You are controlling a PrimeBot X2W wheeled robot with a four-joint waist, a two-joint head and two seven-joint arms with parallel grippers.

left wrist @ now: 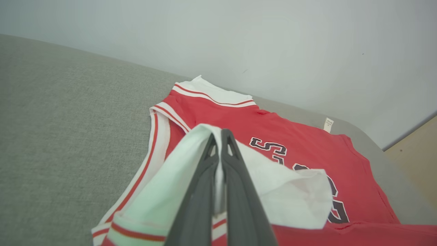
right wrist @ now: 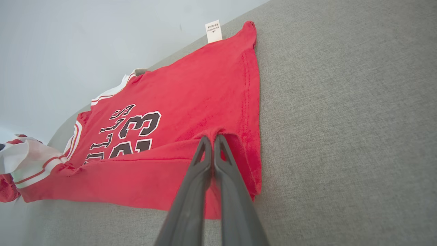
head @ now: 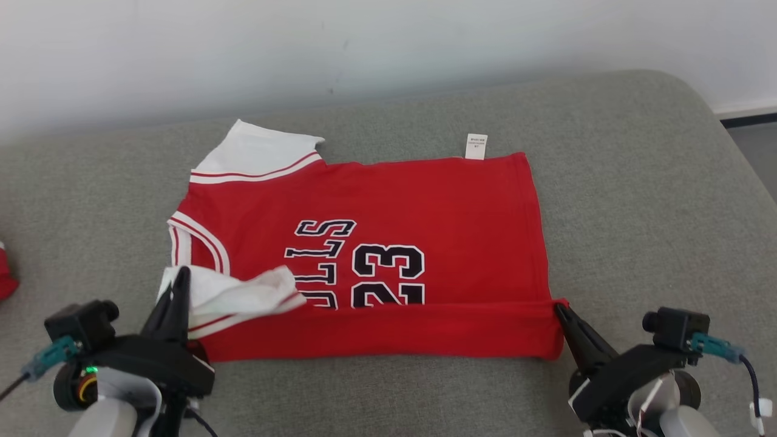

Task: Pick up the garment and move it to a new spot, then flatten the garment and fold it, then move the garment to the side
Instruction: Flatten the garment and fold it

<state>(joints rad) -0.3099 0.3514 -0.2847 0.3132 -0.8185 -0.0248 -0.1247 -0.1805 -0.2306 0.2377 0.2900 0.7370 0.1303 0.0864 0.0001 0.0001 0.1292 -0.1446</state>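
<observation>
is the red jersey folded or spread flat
Partly folded: the jersey has its near edge turned over, hiding the bottom of the 23; the rest lies flat. The left gripper and right gripper pinch its ends.

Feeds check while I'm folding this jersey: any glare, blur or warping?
Head view: soft even light, no glare, jersey print sharp. Left wrist view: white sleeve looks washed out, faintly green near the left tool, whose shafts blur up close. Right wrist view: frame tilted, grey cushion stretched by the wide angle.
</observation>
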